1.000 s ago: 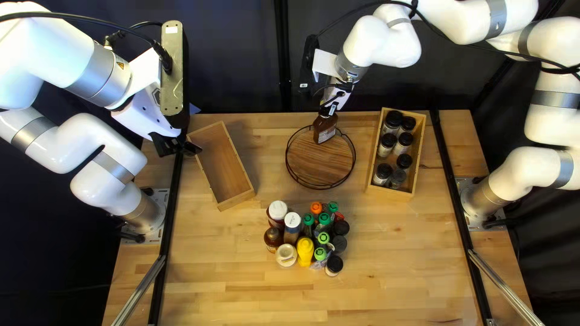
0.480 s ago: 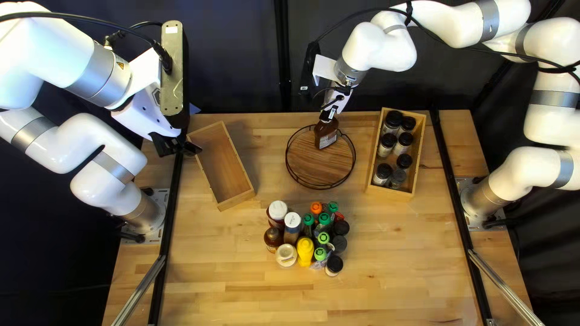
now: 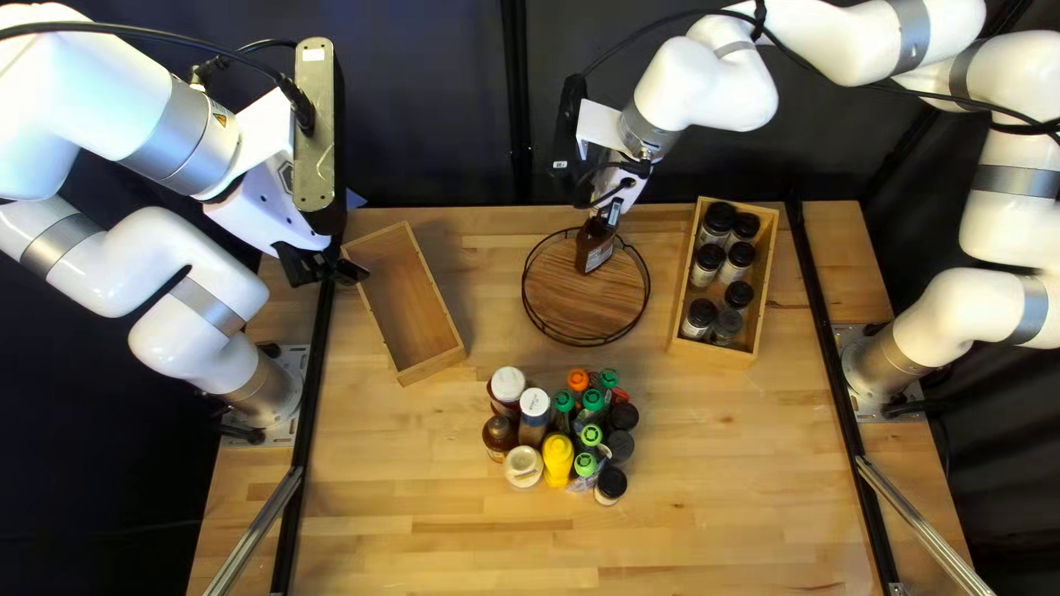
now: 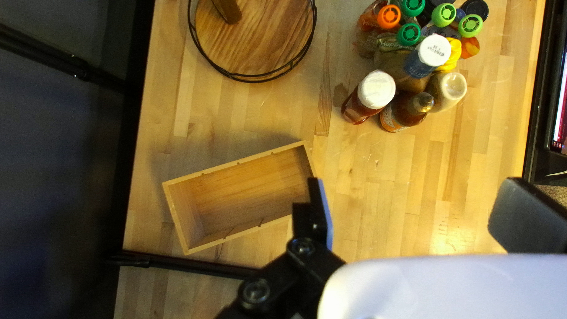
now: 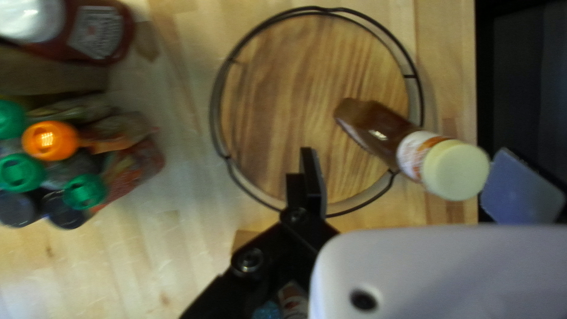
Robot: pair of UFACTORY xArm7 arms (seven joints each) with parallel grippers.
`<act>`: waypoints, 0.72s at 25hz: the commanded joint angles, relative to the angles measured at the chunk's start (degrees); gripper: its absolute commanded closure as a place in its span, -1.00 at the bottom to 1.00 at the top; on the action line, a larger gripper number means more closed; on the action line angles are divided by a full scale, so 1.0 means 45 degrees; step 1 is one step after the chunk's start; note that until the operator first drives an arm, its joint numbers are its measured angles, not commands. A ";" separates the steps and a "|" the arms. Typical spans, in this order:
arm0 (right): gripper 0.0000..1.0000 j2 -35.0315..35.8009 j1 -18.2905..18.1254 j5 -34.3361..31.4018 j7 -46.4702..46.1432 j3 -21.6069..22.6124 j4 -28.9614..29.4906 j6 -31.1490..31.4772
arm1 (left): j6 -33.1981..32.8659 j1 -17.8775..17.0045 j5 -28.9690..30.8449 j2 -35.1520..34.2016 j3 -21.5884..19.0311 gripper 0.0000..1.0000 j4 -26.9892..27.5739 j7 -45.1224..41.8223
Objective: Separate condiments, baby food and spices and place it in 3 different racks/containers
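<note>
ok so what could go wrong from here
The right gripper is open, one finger very close to the pale cap of the brown bottle; a sideways move could tip it.

That bottle is near the wire rim of the round tray, so a nudge might catch it there.

The tightly packed bottles could topple when one is grasped.

Over my round wire-rimmed wooden tray (image 3: 569, 304), toward its far edge, I see a brown bottle (image 5: 378, 133), cream cap uppermost. On the tray's near side, my condiments crowd upright: yellow squeeze bottle (image 3: 558, 461), white-capped bottles (image 3: 533, 414), green-capped bottles (image 3: 592, 401), an orange-capped bottle (image 3: 578, 380). At the top left view's right, seven black-lidded jars (image 3: 707, 265) stand in a wooden box (image 3: 712, 352); another wooden box (image 3: 417, 298) sits slanted left of the tray.
</note>
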 commanded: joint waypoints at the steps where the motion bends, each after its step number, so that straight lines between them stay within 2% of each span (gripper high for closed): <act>1: -1.00 0.0654 0.1624 0.0348 0.0681 -0.0002 0.0145 -0.0268 | 0.0000 0.0000 0.0000 0.0000 0.0000 -1.00 0.0000 0.0000; 9: -1.00 0.1666 0.4611 0.0182 0.1924 -0.1186 0.0314 -0.1374 | 0.0000 0.0000 0.0000 0.0000 0.0000 -1.00 0.0000 0.0000; 11: -1.00 0.1914 0.5683 0.0044 0.2316 -0.1872 0.0470 -0.1735 | 0.0000 0.0000 0.0000 0.0000 0.0000 -1.00 0.0000 0.0000; 14: -1.00 0.1984 0.6661 -0.0157 0.2629 -0.2603 0.0628 -0.2078 | 0.0000 0.0000 0.0000 0.0000 0.0000 -1.00 0.0000 0.0000; 15: -1.00 0.1923 0.7242 -0.0280 0.2734 -0.3114 0.0776 -0.2242 | 0.0000 0.0000 0.0000 0.0000 0.0000 -1.00 0.0000 0.0000; 18: -1.00 0.1743 0.7892 -0.0514 0.2897 -0.3788 0.0818 -0.2503 | 0.0000 0.0000 0.0000 0.0000 0.0000 -1.00 0.0000 0.0000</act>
